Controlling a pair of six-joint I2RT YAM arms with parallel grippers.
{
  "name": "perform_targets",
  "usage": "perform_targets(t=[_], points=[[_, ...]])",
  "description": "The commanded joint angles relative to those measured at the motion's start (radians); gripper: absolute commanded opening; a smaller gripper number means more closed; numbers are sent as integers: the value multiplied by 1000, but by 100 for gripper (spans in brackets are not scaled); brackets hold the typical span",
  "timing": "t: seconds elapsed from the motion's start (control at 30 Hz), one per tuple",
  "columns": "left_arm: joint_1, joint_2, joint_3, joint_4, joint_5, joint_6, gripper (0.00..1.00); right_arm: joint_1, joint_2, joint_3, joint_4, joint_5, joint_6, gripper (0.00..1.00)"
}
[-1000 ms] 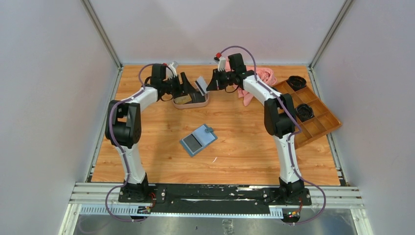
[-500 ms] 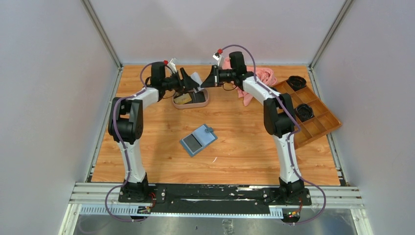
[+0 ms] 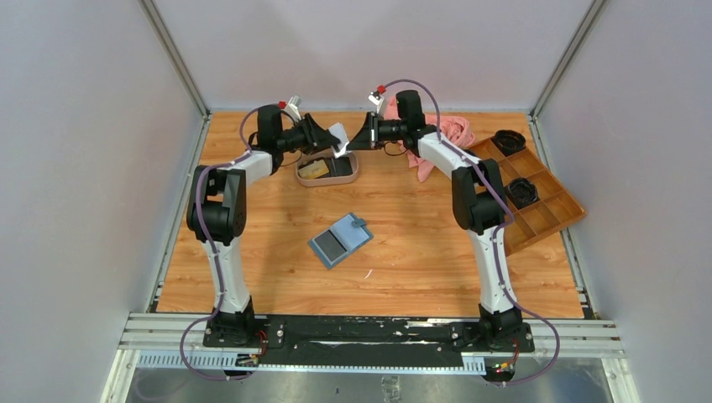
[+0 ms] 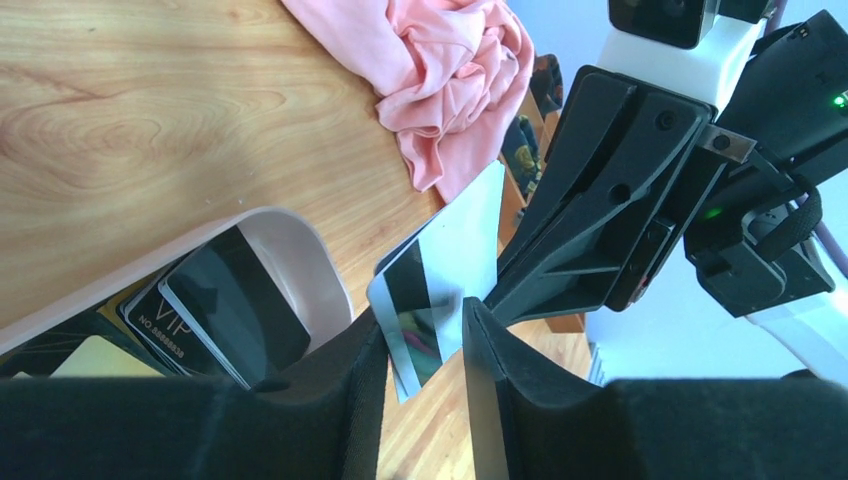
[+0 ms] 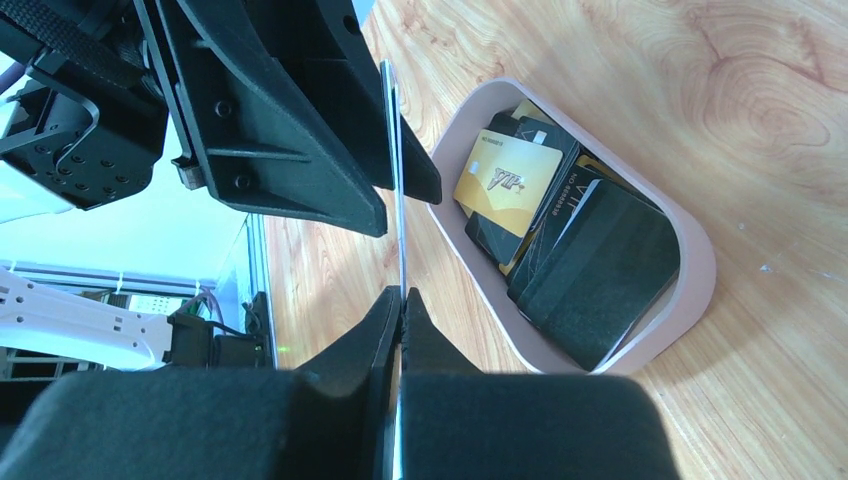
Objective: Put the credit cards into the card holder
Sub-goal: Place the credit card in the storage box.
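Right gripper [image 3: 354, 139]: its jaws were pressed together on the near edge of a thin white-grey plastic card [image 3: 337, 137], which it held up in the air edge-on [image 5: 398, 180].
Left gripper [image 3: 326, 138]: it was partly closed, with one black finger [image 4: 345, 400] on each side of the same card [image 4: 450, 250]. A gap showed between the pads, and I couldn't tell from where I stood whether they pinched the card.
The two grippers: they met nose to nose at the far side of the light wooden table [image 3: 403, 252], above the far rim of the tray.
Oval pinkish-rimmed tray [image 3: 327, 179]: it lay flat below the held card. Inside was a loose heap of cards, with a gold-tan card [image 5: 505, 180] on top at one end and black cards [image 5: 600, 270] overlapping at the other.
Teal-blue fold-over card holder [image 3: 340, 240]: it lay opened flat in the middle of the table, well apart from the tray and both grippers. A dark rectangle showed on its near-left half.
Crumpled pink cloth [image 3: 453, 130]: it lay behind the right arm, near the back edge.
Brown compartmented wooden box [image 3: 537, 201]: it sat at the right edge of the table.
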Motion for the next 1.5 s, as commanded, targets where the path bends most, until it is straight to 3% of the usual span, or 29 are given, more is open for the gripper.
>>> perform_targets(t=[0.0,0.13,0.27,0.53,0.83,1.2,1.47], points=[[3,25,-10,43,33,-21,30,-5,26,-12,6,-5,12,0],[2,41,-5,43,42,-17,20,-1,26,-19,6,-5,10,0],[4,62,-2,45,57,11,0,-1,37,-16,0,1,7,0],[14,126,7,45,92,78,0,0,102,20,-35,13,-16,15],[47,156,6,45,82,93,0,-2,144,66,-67,19,-42,40],[59,151,-19,45,74,110,0,-6,105,88,-141,28,-142,59],[74,61,-57,46,178,286,0,-9,77,150,-172,-48,-273,66]])
